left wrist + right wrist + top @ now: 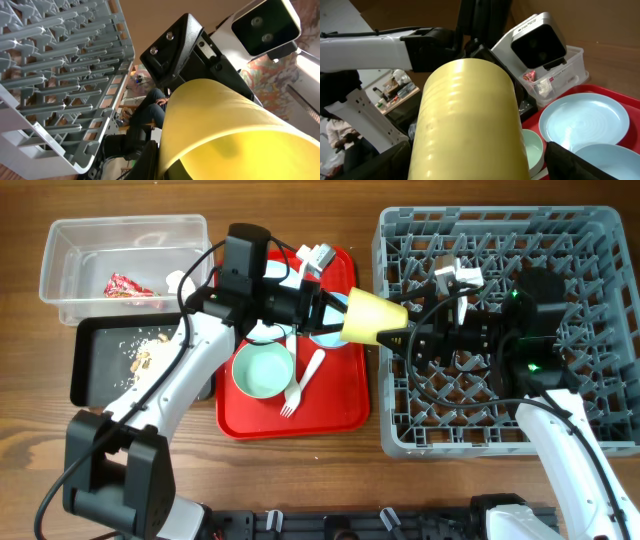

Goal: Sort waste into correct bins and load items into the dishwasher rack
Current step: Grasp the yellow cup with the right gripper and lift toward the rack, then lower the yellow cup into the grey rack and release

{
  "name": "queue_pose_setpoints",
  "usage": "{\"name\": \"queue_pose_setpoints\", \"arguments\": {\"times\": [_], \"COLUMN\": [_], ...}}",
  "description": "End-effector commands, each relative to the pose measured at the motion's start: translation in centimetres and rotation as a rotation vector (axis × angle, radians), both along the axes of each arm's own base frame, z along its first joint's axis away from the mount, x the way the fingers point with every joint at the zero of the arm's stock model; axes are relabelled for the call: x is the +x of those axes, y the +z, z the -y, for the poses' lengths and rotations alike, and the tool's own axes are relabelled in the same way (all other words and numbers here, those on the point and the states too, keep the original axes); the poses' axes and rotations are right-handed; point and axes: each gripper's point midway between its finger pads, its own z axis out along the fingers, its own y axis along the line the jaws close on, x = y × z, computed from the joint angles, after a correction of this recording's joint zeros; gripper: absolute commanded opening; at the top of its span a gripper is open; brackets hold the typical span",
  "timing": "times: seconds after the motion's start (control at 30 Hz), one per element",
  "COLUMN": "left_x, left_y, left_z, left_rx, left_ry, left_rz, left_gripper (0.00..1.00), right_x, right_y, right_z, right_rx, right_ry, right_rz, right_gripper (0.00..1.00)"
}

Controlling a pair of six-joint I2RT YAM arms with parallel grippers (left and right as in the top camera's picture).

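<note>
Both arms prob doing handover: L gripper (pixel 338 312) clamping yellow cup (pixel 372 316), R gripper (pixel 407 335) spread around it; next needing R squeeze before racking.

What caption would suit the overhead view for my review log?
Left tool holds the yellow cup out to the right tool, between red tray and dishwasher rack.

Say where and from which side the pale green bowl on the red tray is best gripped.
Probably the rim of the pale green bowl, pinched from straight above, one finger inside, one outside: it sits upright, mouth up, seemingly too wide to span. Take the edge nearest the robot; the white fork lies close beside it and the left arm overhangs its far edge.
</note>
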Motion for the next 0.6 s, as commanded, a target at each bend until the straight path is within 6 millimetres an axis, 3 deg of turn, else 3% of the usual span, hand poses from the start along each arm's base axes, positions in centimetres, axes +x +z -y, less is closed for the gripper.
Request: {"name": "queue_pose_setpoints", "arguments": {"times": [0.0, 0.13, 0.17, 0.2, 0.23, 0.3, 0.33, 0.4, 0.47, 0.53, 0.57], "left_x": [-0.5, -0.4, 0.0, 0.6, 1.6, 4.0, 5.0, 7.3, 8.6, 8.0, 7.6], "left_y": [0.1, 0.0, -0.3, -0.8, -1.6, -3.4, -4.1, -6.0, -8.2, -9.3, -9.4], "left_z": [0.4, 0.4, 0.5, 0.5, 0.5, -0.6, -1.5, -4.8, -9.5, -14.1, -15.4], "left_rx": [-0.013, -0.004, 0.013, 0.039, 0.081, 0.176, 0.214, 0.329, 0.513, 0.686, 0.735], "left_ry": [-0.033, -0.024, -0.002, 0.032, 0.089, 0.213, 0.265, 0.387, 0.515, 0.602, 0.633], "left_rz": [-0.018, -0.032, -0.025, -0.012, 0.006, 0.046, 0.061, 0.101, 0.116, 0.107, 0.091], "left_gripper": [0.04, 0.08, 0.18, 0.22, 0.38, 0.44, 0.52, 0.57, 0.62, 0.63, 0.63], "right_x": [-0.1, -0.1, -0.1, -0.1, -0.1, 0.4, 1.6, 3.6, 5.3, 6.0, 5.8], "right_y": [0.5, 0.5, 0.5, 0.4, 0.4, 0.1, -0.9, -3.8, -6.8, -7.3, -6.8], "right_z": [-0.1, -0.1, -0.1, -0.1, -0.1, 0.0, 0.4, 1.8, 4.1, 7.0, 7.9], "right_rx": [0.008, 0.012, 0.012, 0.012, 0.011, 0.000, -0.031, -0.135, -0.268, -0.411, -0.453], "right_ry": [0.024, 0.023, 0.023, 0.022, 0.022, -0.014, -0.095, -0.264, -0.451, -0.623, -0.670], "right_rz": [0.007, -0.010, -0.010, -0.011, -0.011, -0.026, -0.066, -0.127, -0.204, -0.265, -0.291], "right_gripper": [0.75, 0.60, 0.57, 0.57, 0.57, 0.50, 0.50, 0.48, 0.39, 0.28, 0.21]}}
